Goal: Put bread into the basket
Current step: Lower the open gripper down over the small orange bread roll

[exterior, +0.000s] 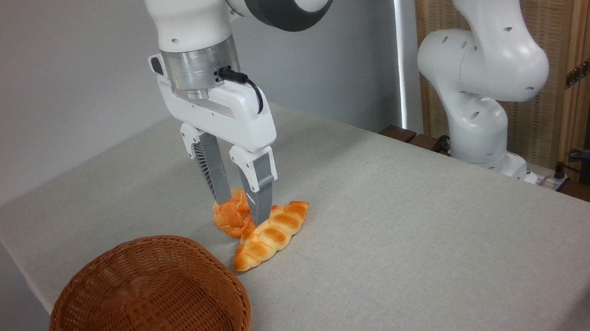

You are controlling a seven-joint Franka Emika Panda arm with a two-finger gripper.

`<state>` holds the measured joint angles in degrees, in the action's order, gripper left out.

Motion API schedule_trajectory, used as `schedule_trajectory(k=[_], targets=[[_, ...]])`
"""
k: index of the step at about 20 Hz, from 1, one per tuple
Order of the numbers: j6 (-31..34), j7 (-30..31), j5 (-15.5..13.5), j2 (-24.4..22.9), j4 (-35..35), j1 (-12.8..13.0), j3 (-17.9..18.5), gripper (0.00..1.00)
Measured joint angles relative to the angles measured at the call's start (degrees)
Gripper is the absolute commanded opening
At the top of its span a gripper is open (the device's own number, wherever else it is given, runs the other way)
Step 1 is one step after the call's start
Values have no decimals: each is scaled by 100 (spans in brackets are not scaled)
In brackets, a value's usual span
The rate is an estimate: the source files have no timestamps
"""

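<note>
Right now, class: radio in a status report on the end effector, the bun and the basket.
End effector above bun, fingers open. Bun on table, touching braided loaf. Basket empty, front left.

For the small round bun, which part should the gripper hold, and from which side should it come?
Likely best from above, fingers closing across the round middle of the bun. Its swirled top faces up, and the braided loaf lies close against its right side, so a sideways approach would hit that. The gripper already hovers over it this way.

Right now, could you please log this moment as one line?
gripper: over bun, above table | braided loaf: touching bun | basket: empty
</note>
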<state>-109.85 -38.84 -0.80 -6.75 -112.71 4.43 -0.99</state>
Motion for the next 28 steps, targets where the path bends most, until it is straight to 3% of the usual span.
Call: schedule_trajectory(k=[8, 21, 28], targets=[[-8, 308, -71, 5, 76, -2, -231, 100], [-2, 314, -106, 181, 285, -47, -181, 100], [-4, 318, -329, 436, 286, -12, -251, 100]])
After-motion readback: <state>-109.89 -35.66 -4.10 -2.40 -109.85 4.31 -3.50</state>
